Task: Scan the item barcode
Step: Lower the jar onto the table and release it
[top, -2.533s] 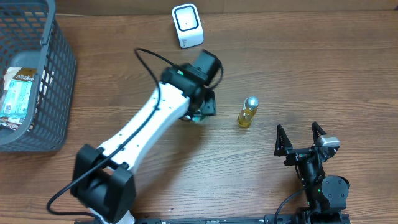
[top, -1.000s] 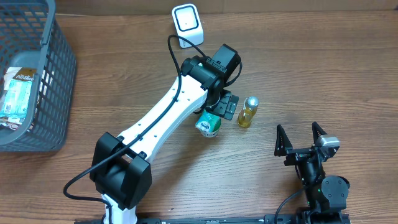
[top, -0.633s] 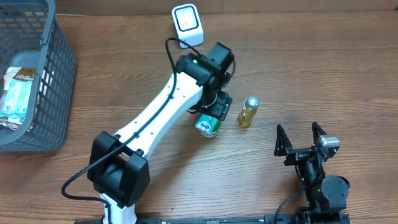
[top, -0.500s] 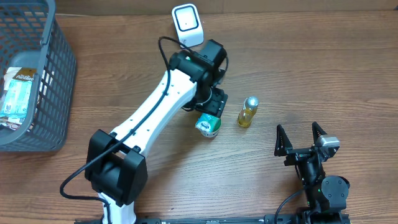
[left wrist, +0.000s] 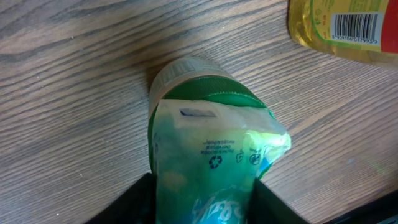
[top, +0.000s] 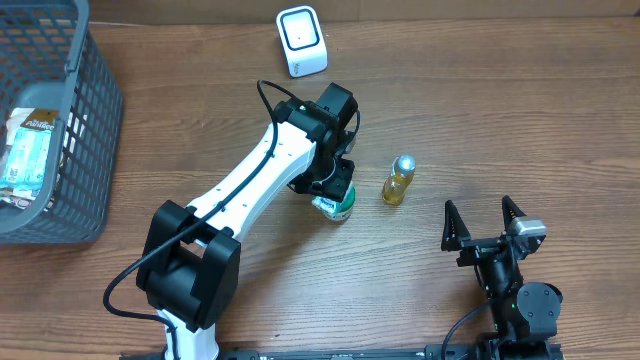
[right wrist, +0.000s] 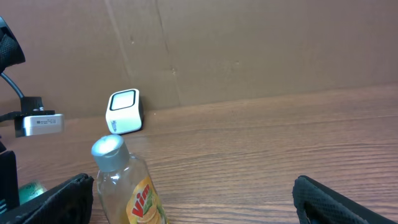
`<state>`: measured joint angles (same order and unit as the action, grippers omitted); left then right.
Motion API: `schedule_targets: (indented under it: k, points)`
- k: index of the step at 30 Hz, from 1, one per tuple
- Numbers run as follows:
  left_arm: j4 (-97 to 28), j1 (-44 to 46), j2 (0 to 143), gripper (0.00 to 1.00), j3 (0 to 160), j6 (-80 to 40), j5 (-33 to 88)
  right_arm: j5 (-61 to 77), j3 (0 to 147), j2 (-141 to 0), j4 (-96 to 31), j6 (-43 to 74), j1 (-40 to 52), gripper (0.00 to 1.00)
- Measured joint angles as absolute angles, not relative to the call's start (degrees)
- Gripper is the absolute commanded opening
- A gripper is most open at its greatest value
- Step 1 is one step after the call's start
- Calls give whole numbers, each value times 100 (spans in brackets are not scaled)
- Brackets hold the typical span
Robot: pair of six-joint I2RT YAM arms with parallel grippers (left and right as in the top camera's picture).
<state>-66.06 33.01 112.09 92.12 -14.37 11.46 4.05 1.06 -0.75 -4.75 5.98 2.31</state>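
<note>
My left tool [top: 334, 192] is down over the green item [left wrist: 211, 143], which lies near the middle of the surface [top: 520, 110]. Its fingers sit along both sides of the item, but I cannot tell whether they truly clamp it. I judge this to be the pick-up step. I want a square, firm hold without crushing the wrapper. Then I'd lift and turn the item so its barcode, which I can't find here, faces the white scanner [top: 301, 40] at the back edge. My right tool [top: 485, 222] stands spread and empty near the front edge.

The grey basket [top: 95, 130] at the left edge holds flat packets [top: 27, 150]. The small bottle [top: 398, 180], upright just beside the green item, holds yellow liquid.
</note>
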Motion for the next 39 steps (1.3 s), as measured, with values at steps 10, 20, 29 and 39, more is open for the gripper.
schedule_targets:
  k: [10, 20, 29, 39]
  points:
    - [-6595, 3301, 11209, 59, 9188, -1459, 1162, 405, 106, -75, -473, 602, 231, 100]
    - [-6681, 3094, 11209, 64, 9264, -1253, 1796, 405, 106, -75, -471, 598, 231, 100]
    - [-7052, 2674, 11209, 67, 9408, -939, 2351, 405, 106, -75, -475, 600, 231, 100]
    - [-7133, 2696, 11209, 64, 9408, -880, 2338, 403, 106, -75, -473, 600, 231, 100]
